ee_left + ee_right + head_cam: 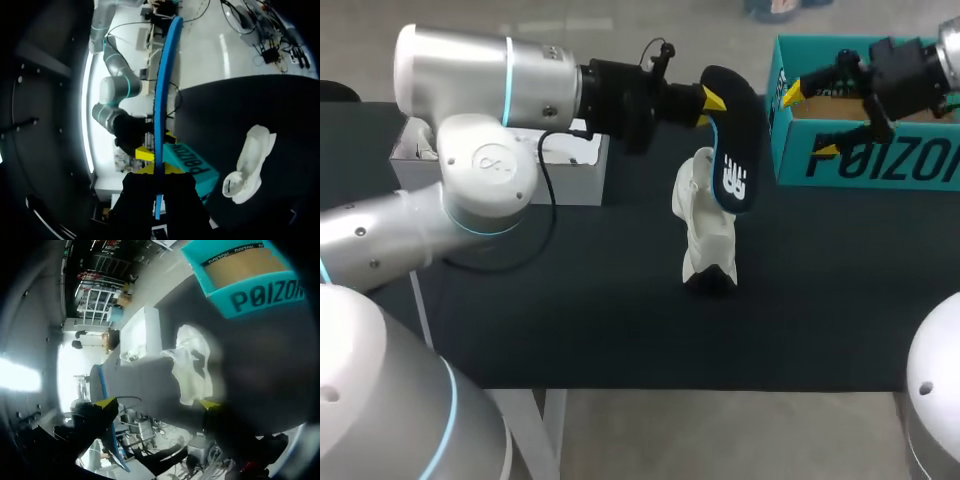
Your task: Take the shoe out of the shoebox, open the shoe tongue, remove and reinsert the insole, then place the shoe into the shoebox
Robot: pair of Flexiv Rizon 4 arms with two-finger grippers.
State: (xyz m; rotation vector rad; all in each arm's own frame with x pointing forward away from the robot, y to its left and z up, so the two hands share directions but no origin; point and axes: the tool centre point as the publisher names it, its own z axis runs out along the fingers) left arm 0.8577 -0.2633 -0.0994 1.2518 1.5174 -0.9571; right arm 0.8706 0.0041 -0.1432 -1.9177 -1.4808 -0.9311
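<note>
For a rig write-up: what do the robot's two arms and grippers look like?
The left arm has rounded silver-white links, glowing blue rings at the joints, a round logo cap and a loose black cable. The right arm shows the same silver. The left gripper and right gripper are black with yellow tips.

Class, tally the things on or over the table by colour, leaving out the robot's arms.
White: 2, the shoe and the plain box
Teal: 1, the shoebox
Black with blue edge: 1, the insole
Total: 4
</note>
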